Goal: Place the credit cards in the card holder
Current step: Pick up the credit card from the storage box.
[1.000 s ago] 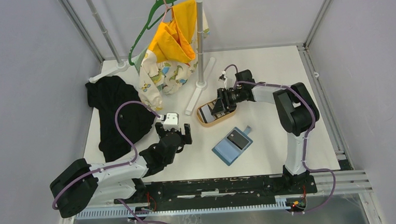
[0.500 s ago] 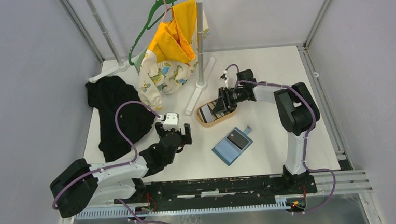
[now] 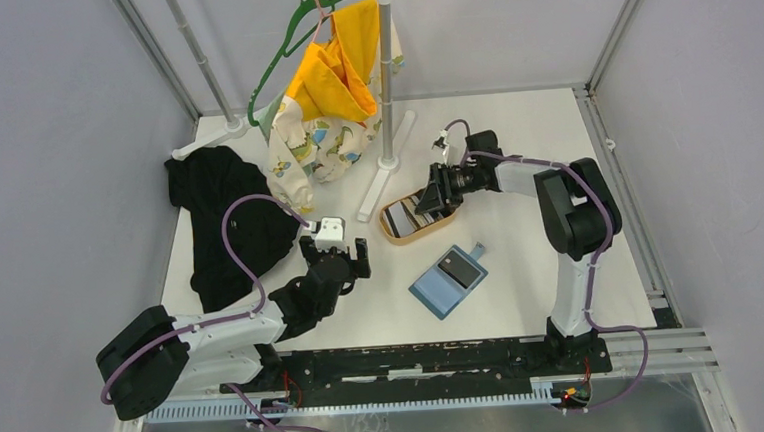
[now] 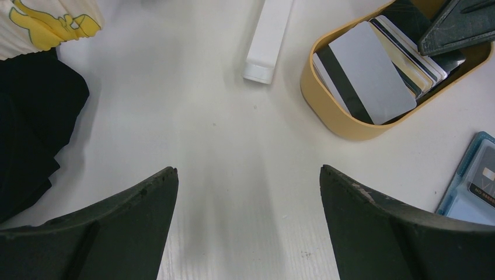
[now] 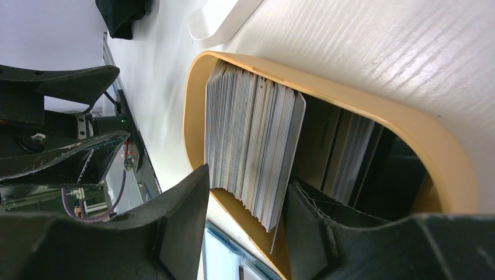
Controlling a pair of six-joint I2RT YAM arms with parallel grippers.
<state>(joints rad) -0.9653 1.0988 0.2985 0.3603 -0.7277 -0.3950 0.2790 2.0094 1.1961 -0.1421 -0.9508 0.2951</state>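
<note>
Cards (image 5: 251, 146) stand on edge in tray (image 5: 350, 99); probably light, stiff, slick, so pinch the stack across its flat faces. Right pincer (image 5: 246, 179) straddles stack, grip unclear. Left pincer (image 4: 248, 175) released, apart from tray. Holder (image 3: 448, 280) lies open near tray.

The left arm (image 3: 227, 336) and right arm (image 3: 570, 209): white links, bulky black joints, purple cables (image 3: 227, 228) looping behind the jaws, scuffed dark fingers (image 4: 379, 227).

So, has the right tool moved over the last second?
Yes. In the top view the right tool has slid right along the wooden tray toward its right end, uncovering more of the credit cards.
</note>
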